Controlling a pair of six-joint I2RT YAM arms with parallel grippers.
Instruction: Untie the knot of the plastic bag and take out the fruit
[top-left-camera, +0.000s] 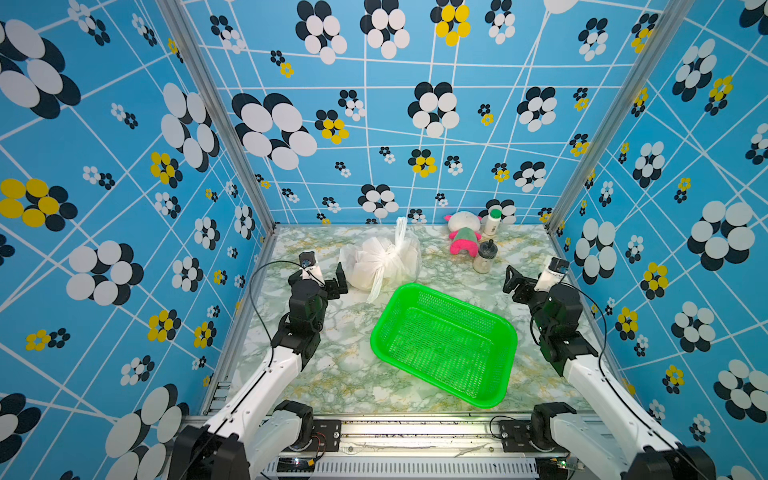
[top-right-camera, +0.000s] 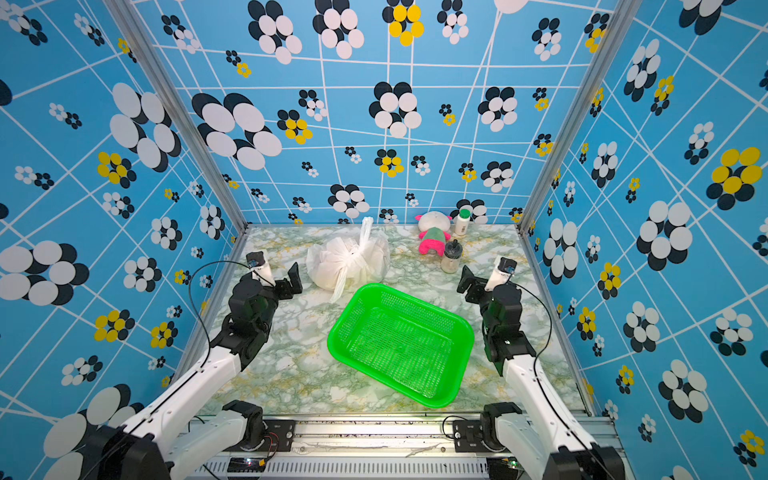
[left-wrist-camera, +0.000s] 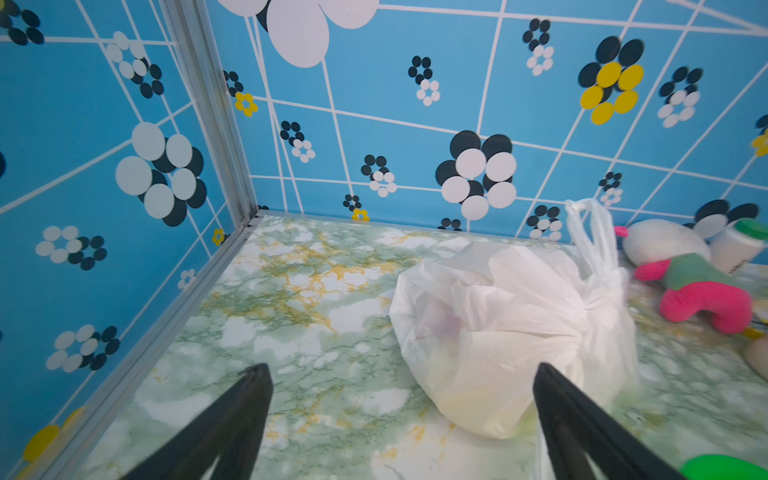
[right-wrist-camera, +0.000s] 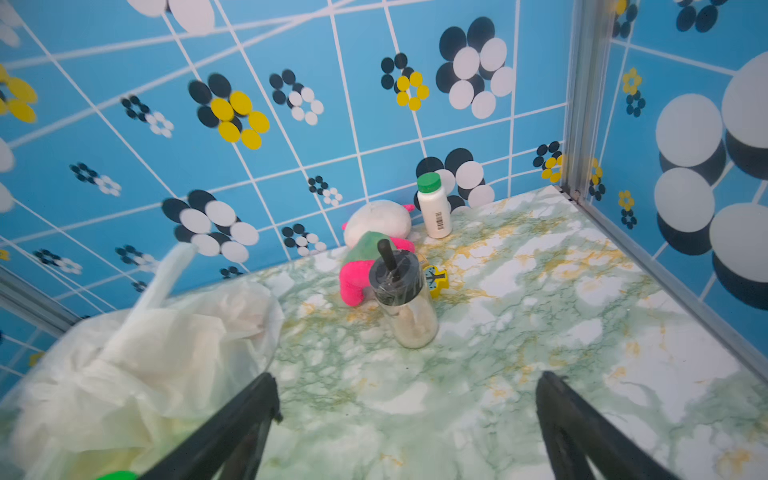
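Blue walls with black, white and yellow flower print box in a green-veined marble counter (top-left-camera: 332, 374). You have the plastic bag (top-left-camera: 374, 266) (top-right-camera: 345, 262) sitting toward the back of the counter, left of centre, just behind the far left corner of the empty green basket (top-left-camera: 440, 345). The knot (top-left-camera: 390, 251) (left-wrist-camera: 594, 303) is tied and sits on the bag's right side in both top views, with one handle loop standing up behind it and a loose strip trailing down toward the basket. The fruit is shut inside; only a faint yellowish tint shows through the film low on the bag in the left wrist view, and single pieces cannot be told apart. Your left arm (top-left-camera: 307, 307) has its jaws spread wide and empty, just beside the bag's left flank; whether one tip touches the film cannot be told. Your right arm (top-left-camera: 552, 311) has its jaws spread wide and empty too, hovering at the right edge of the counter, well apart from the bag. At the back right, a pink-and-white plush toy (top-left-camera: 463, 237) lies near the wall, a white bottle with a green cap (top-left-camera: 493, 222) stands just beside it, and a clear jar with a black lid (top-left-camera: 484, 257) stands just in front.
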